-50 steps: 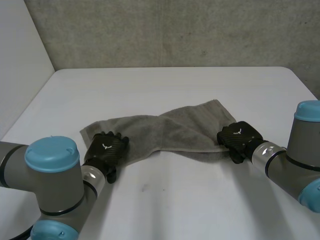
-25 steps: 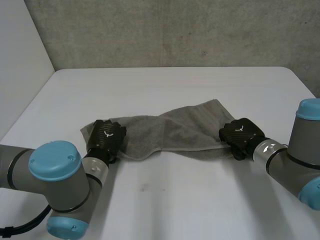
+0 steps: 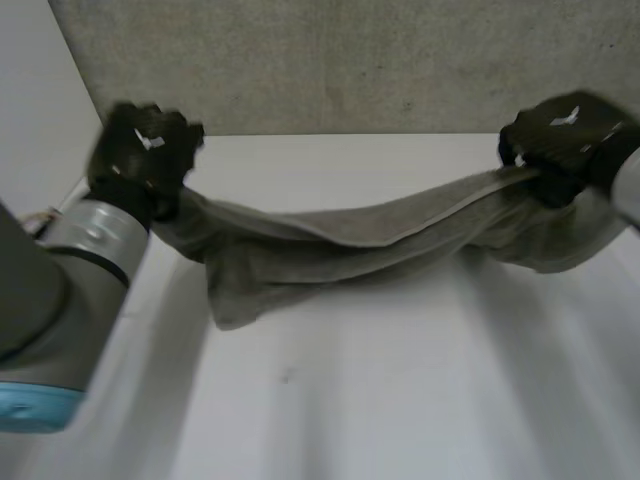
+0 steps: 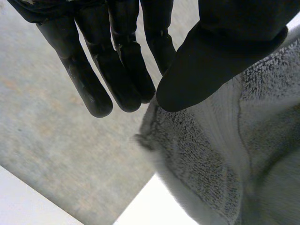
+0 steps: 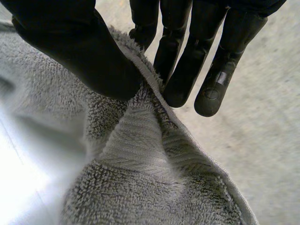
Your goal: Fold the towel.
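Spread step in hand: towel [image 3: 340, 245] sags above the bench [image 3: 400, 400], left hand [image 3: 140, 150] and right hand [image 3: 565, 135] each pinching an end between thumb and fingers; next move probably calls for laying it down flat, untwisted.

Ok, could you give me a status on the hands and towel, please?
Left hand pinching one end of towel, right hand the other. Towel held up, sagging between them. Nothing in the way.
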Available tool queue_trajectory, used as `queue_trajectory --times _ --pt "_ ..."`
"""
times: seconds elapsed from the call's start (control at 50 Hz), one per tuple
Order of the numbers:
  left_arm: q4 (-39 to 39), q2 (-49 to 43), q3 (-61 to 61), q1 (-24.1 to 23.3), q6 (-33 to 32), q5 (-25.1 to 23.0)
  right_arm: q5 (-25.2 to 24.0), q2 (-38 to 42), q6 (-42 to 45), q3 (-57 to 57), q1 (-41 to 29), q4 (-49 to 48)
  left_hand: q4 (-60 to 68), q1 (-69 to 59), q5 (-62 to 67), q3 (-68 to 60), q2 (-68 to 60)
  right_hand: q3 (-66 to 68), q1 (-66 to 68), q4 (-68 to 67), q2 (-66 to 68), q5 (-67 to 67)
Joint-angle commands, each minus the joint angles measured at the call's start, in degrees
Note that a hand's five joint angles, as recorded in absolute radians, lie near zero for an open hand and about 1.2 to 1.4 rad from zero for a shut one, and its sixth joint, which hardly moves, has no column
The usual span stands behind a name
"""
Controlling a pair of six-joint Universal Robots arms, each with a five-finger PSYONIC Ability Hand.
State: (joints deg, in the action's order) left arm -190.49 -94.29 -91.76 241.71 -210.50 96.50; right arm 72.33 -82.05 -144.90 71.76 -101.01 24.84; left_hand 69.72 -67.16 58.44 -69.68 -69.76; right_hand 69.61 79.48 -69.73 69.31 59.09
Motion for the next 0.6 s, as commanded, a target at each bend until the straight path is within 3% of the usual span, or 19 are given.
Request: queue_trajectory --times 0.02,0.06,0.18,0.28,0.44,0.48,0.54,0.58,0.6 --pt "15.94 3.41 8.09 0.69 2.99 0.00 -0.78 -2.77 8.12 -7.15 1.61 12.41 10.28 -12.84 11.56 -10.32 -10.24 10.39 0.52 -10.27 10.69 10.91" --pt "21.10 2.45 9.32 1.30 3.78 -0.35 -0.70 -2.24 10.07 -6.80 1.61 13.48 10.28 -12.84 11.56 -10.32 -10.24 10.39 0.52 -10.27 10.69 10.91" --pt "22.53 -5.20 9.32 2.01 4.66 -1.49 0.27 5.03 13.93 -3.21 1.00 13.84 10.28 -12.84 11.56 -10.32 -10.24 10.39 0.52 -10.27 10.69 10.91" --pt "21.74 -16.86 11.77 3.76 4.93 -7.01 -0.17 11.47 13.32 -3.20 0.73 12.25 10.28 -12.84 11.56 -10.32 -10.24 10.39 0.52 -10.27 10.69 10.91" --pt "19.81 -30.76 25.37 4.12 5.10 -10.81 0.10 20.96 8.75 -6.72 0.20 -2.16 10.28 -12.84 11.56 -10.32 -10.24 10.39 0.52 -10.27 10.69 10.91" --pt "19.19 -32.87 29.76 4.12 5.28 -10.64 0.27 22.89 5.34 -8.73 0.12 -11.25 10.28 -12.84 11.56 -10.32 -10.24 10.39 0.52 -10.27 10.69 10.91" --pt "17.09 -35.43 38.89 4.12 5.98 -10.55 0.45 23.16 3.39 -9.62 -0.15 -16.66 10.28 -12.84 11.56 -10.32 -10.24 10.39 0.52 -10.27 10.69 10.91" --pt "15.43 -35.70 43.29 4.12 7.29 -10.55 0.80 22.20 -1.42 -9.79 -0.67 -29.78 10.28 -12.84 11.56 -10.32 -10.24 10.39 0.52 -10.27 10.69 10.91" --pt "13.23 -35.70 47.34 4.12 9.21 -10.46 0.80 22.19 -1.44 -9.79 -0.68 -29.85 10.28 -12.84 11.56 -10.32 -10.24 10.39 0.52 -10.27 10.69 10.91"
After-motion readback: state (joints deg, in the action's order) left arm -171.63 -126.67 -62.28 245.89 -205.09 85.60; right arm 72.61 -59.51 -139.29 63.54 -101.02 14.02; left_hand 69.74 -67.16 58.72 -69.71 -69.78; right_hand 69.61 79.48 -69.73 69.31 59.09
